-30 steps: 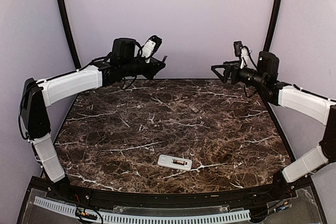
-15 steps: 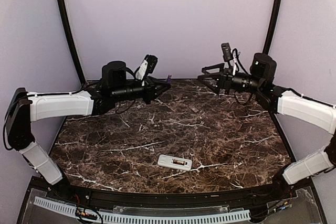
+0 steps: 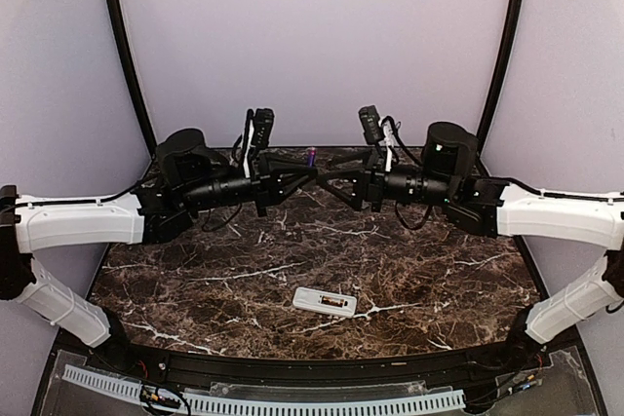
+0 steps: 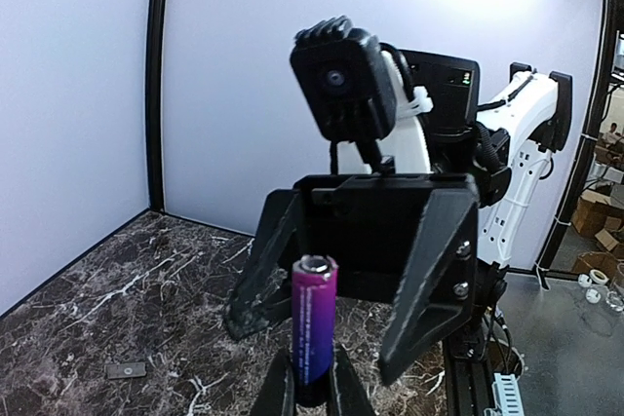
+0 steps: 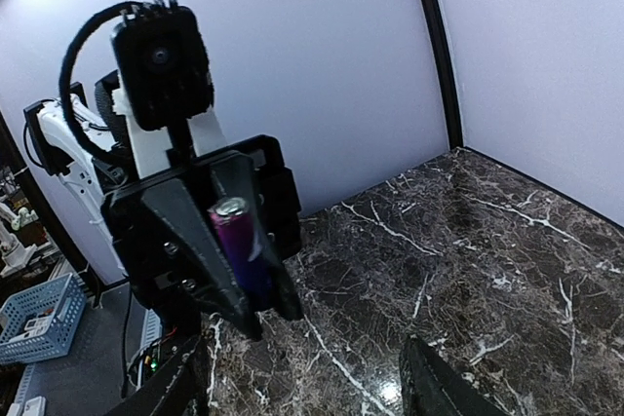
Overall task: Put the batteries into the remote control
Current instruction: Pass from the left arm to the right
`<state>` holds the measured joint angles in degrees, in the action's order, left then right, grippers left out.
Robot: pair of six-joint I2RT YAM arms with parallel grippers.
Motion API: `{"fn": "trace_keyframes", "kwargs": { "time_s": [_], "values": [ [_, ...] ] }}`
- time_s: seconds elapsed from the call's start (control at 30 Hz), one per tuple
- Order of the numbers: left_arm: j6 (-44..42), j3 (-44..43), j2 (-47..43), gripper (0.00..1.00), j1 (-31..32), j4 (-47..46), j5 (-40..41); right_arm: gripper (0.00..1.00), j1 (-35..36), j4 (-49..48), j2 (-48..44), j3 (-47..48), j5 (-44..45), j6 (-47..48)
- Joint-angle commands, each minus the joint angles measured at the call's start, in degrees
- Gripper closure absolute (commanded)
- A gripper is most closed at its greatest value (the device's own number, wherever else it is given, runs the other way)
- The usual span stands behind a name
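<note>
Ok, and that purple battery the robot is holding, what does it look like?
The purple battery is a slim, shiny cylinder with a silvery metal cap on its top end. It stands nearly upright in the air above the dark marble table, its lower end pinched between the two black fingers of the left tool. Nothing else touches it. The open right tool faces it, apart.

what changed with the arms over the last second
Both arms swung inward from the far corners. The left gripper, still shut on a slim purple cylindrical battery, now meets the open right gripper tip to tip at the centre. Nothing was taken or let go. The small white rectangular remote control stayed put on the brown marble table.
</note>
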<state>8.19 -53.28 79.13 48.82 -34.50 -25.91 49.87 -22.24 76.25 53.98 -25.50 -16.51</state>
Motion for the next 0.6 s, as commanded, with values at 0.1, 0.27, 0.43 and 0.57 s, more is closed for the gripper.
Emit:
{"fn": "trace_keyframes", "kwargs": {
  "time_s": [0.1, 0.27, 0.43, 0.57],
  "values": [
    [1.7, 3.8, -3.6, 1.00, 1.1, -3.2, -0.3, 0.41, 4.0, -7.1, 1.2, 1.7, 1.8, 0.4],
    [0.4, 3.8, -4.4, 1.00, 1.1, -2.3, -1.0, 0.47, 4.0, -7.5, 0.1, 1.5, 3.2, 0.7],
    [0.7, 3.6, -4.0, 1.00, 1.1, -3.8, -2.2, 0.55, 4.3, -5.5, 1.3, 3.3, 4.4, 0.2],
    [1.3, 3.4, -3.4, 1.00, 1.1, -4.4, -2.9, 0.62, 4.5, -4.4, 1.5, 4.4, 4.4, 0.7]
  ]
}}
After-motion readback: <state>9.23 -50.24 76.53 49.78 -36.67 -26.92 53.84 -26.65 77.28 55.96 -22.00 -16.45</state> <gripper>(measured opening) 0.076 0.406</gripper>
